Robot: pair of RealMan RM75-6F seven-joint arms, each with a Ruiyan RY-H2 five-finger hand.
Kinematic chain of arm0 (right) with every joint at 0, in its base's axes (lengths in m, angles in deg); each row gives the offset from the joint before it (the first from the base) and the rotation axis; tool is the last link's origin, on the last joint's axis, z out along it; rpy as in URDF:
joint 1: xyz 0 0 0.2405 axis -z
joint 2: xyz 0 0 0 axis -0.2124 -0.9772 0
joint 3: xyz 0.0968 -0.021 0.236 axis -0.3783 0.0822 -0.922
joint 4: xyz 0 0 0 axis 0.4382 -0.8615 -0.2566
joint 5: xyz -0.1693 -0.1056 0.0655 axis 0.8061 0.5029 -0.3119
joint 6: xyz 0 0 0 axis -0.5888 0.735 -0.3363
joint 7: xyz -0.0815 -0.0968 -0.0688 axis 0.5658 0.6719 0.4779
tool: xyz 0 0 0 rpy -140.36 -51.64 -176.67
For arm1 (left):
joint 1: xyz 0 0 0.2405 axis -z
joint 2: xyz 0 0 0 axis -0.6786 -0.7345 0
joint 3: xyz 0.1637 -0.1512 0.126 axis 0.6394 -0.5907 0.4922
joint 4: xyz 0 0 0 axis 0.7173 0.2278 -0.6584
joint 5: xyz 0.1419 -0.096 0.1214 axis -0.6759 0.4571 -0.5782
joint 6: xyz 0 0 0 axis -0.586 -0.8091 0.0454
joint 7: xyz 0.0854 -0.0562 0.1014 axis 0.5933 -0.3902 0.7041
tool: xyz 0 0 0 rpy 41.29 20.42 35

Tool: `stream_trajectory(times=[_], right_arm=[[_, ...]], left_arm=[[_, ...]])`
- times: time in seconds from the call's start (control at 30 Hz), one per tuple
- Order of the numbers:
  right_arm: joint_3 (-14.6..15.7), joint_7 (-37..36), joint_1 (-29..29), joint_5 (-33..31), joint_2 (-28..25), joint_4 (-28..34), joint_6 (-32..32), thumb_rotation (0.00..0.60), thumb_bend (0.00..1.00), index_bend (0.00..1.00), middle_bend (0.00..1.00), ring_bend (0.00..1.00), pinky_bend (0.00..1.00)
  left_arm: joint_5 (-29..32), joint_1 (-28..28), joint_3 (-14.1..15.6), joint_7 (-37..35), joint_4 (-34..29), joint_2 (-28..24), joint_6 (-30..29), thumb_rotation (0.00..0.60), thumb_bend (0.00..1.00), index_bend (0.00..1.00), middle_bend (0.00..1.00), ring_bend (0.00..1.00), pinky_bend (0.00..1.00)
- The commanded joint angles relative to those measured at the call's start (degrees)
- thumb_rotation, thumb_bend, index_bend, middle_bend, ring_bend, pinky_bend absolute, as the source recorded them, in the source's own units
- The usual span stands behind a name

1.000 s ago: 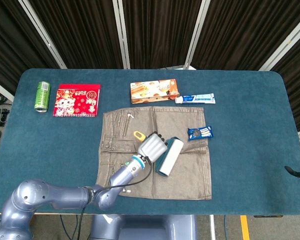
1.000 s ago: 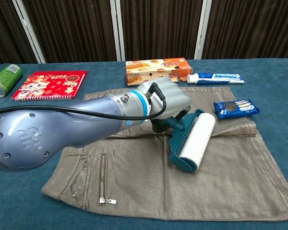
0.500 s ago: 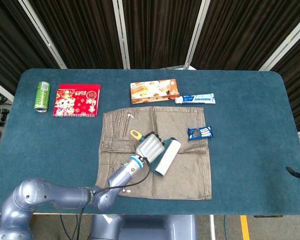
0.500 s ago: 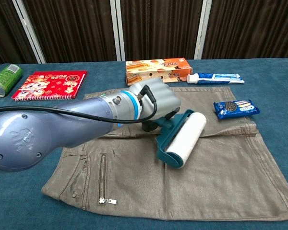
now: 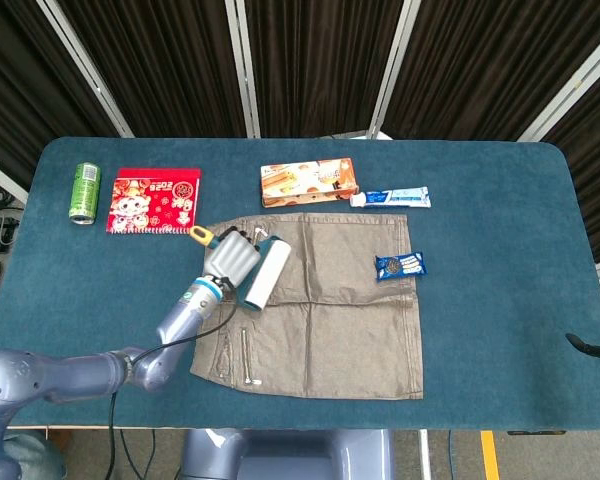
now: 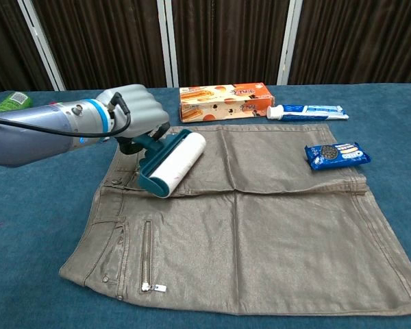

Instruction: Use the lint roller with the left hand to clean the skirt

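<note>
A grey-brown skirt (image 5: 330, 310) (image 6: 274, 226) lies flat on the blue table. My left hand (image 5: 230, 262) (image 6: 133, 113) grips the teal handle of the lint roller (image 5: 266, 273) (image 6: 172, 163). The white roll rests on the skirt's upper left part, near the waistband. A yellow handle end (image 5: 198, 234) sticks out behind the hand in the head view. My right hand's fingertips show at the right edge of the head view.
A biscuit box (image 5: 308, 182) (image 6: 222, 101) and a toothpaste tube (image 5: 392, 198) (image 6: 307, 112) lie beyond the skirt. A blue cookie packet (image 5: 400, 265) (image 6: 337, 155) rests on its right edge. A red booklet (image 5: 153, 200) and green can (image 5: 84, 191) (image 6: 12, 101) sit far left.
My left hand has swept the lint roller across the skirt from its middle to its upper left corner, toward the waistband. Nothing else has moved.
</note>
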Motion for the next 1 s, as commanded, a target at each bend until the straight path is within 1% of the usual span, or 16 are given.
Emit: stream_trajectory(times=[0.03, 0.13, 0.3, 0.5, 0.73, 0.9, 1.0], right_arm=[[0.11, 0.50, -0.19, 0.22, 0.15, 0.27, -0.15, 0.600, 0.00, 0.00, 0.00, 0.00, 0.00], [0.12, 0.84, -0.31, 0.30, 0.21, 0.45, -0.18, 0.600, 0.00, 0.00, 0.00, 0.00, 0.00], [0.10, 0.98, -0.39, 0.36, 0.23, 0.52, -0.18, 0.600, 0.00, 0.00, 0.00, 0.00, 0.00], [0.09, 0.69, -0.26, 0.36, 0.13, 0.60, 0.01, 0.600, 0.00, 0.00, 0.00, 0.00, 0.00], [0.01, -0.09, 0.00, 0.42, -0.18, 0.58, 0.39, 0.600, 0.00, 0.00, 0.00, 0.00, 0.00], [0.02, -0.86, 0.32, 0.42, -0.48, 0.39, 0.65, 0.600, 0.00, 0.00, 0.00, 0.00, 0.00], [-0.05, -1.53, 0.61, 0.32, -0.72, 0.28, 0.91, 0.600, 0.00, 0.00, 0.00, 0.00, 0.00]], left_arm=[[-0.57, -1.35, 1.26, -1.35, 0.86, -1.14, 0.36, 0.600, 0.82, 0.59, 0.45, 0.39, 0.46], [-1.18, -1.78, 1.54, -2.04, 1.08, -1.55, 0.41, 0.600, 0.82, 0.59, 0.45, 0.39, 0.46], [-2.27, -1.63, 1.05, -2.53, 0.53, -1.76, 0.09, 0.600, 0.82, 0.59, 0.45, 0.39, 0.46], [-3.09, -0.52, 0.44, -1.13, -1.15, -0.93, -0.18, 0.600, 0.82, 0.59, 0.45, 0.39, 0.46], [-3.73, 1.83, -0.32, 2.51, -3.35, 2.49, -0.53, 0.600, 0.82, 0.59, 0.45, 0.39, 0.46], [-3.11, 4.09, -1.06, 6.33, -4.60, 6.05, -0.93, 0.600, 0.81, 0.59, 0.45, 0.39, 0.46], [-2.73, 5.83, -2.04, 8.35, -5.23, 9.33, -1.19, 0.600, 0.82, 0.59, 0.45, 0.39, 0.46]])
